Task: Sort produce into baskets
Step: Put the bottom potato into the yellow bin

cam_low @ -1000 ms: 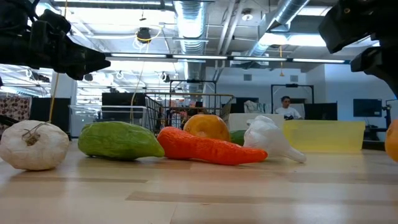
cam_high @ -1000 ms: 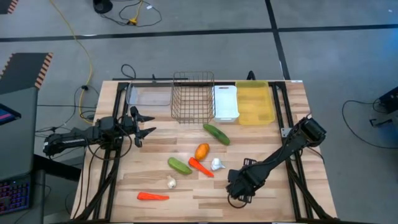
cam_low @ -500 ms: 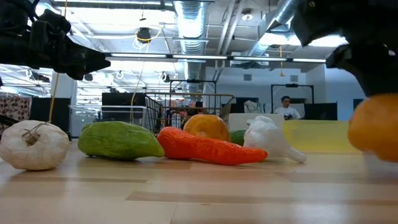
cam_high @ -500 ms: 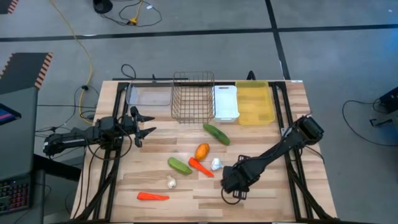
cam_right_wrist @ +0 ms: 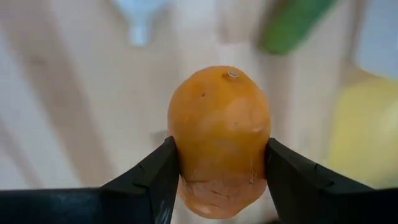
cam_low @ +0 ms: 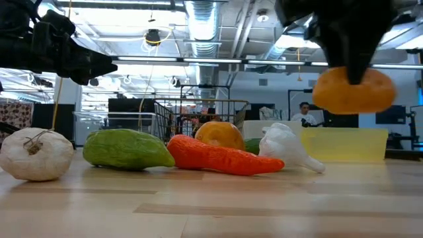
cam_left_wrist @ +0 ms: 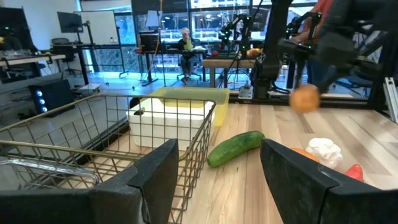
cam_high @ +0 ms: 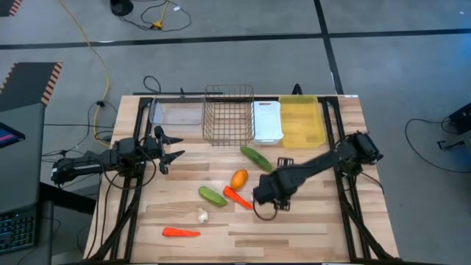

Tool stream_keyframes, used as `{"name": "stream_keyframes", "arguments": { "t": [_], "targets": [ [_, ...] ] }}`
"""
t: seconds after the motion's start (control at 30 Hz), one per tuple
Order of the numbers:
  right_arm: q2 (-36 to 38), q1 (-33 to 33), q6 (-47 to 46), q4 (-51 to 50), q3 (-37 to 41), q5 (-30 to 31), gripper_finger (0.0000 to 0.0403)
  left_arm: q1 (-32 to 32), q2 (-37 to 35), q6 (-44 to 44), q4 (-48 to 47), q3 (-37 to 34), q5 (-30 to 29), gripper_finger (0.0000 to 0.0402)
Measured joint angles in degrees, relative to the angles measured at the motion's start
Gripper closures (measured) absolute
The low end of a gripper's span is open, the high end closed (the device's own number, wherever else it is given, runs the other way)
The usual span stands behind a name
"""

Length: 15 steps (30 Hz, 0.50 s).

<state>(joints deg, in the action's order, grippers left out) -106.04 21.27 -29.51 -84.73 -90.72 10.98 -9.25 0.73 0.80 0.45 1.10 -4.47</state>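
Observation:
My right gripper (cam_high: 265, 197) is shut on an orange (cam_right_wrist: 219, 140) and holds it above the table's middle, close to a white garlic bulb (cam_low: 284, 149); the gripper hides the orange in the high view. On the table lie a second orange (cam_high: 238, 179), two green cucumbers (cam_high: 255, 157) (cam_high: 212, 196), two carrots (cam_high: 237, 197) (cam_high: 180, 232) and another garlic bulb (cam_high: 202, 216). My left gripper (cam_high: 173, 147) waits open and empty at the table's left. My right gripper pinches the orange's two opposite sides (cam_right_wrist: 180, 149) between its two fingers (cam_right_wrist: 149, 180). The fingers come from above, pointing down. The orange (cam_low: 353, 90) hangs below the gripper, lifted clear of the table.
Along the far edge stand a clear tray (cam_high: 176, 112), a dark wire basket (cam_high: 228, 114), a white bin (cam_high: 267, 121) and a yellow bin (cam_high: 302, 121). Bare wood lies at the near right. A person sits in the room far behind the table.
My right gripper has gone up and toward the table's left and far edges with the orange, which was low over the table at the near right and now hangs well clear near the garlic bulb.

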Motion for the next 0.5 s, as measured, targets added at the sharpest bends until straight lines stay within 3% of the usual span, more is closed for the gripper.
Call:
{"name": "stream_keyframes", "arguments": {
  "t": [0.13, 0.3, 0.5],
  "targets": [
    [0.0, -4.3, 3.7, -5.2, -0.9, 2.7, 0.0171, 0.0, 0.0, 0.0, 0.0, 0.0, 0.0, 0.0187],
    [1.1, -10.0, 9.8, -5.2, -0.9, 4.2, 0.0171, 0.0, 0.0, 0.0, 0.0, 0.0, 0.0, 0.0187],
    [5.5, -17.4, 10.7, -5.2, -0.5, 8.5, 0.0171, 0.0, 0.0, 0.0, 0.0, 0.0, 0.0, 0.0187]
  ]
}}
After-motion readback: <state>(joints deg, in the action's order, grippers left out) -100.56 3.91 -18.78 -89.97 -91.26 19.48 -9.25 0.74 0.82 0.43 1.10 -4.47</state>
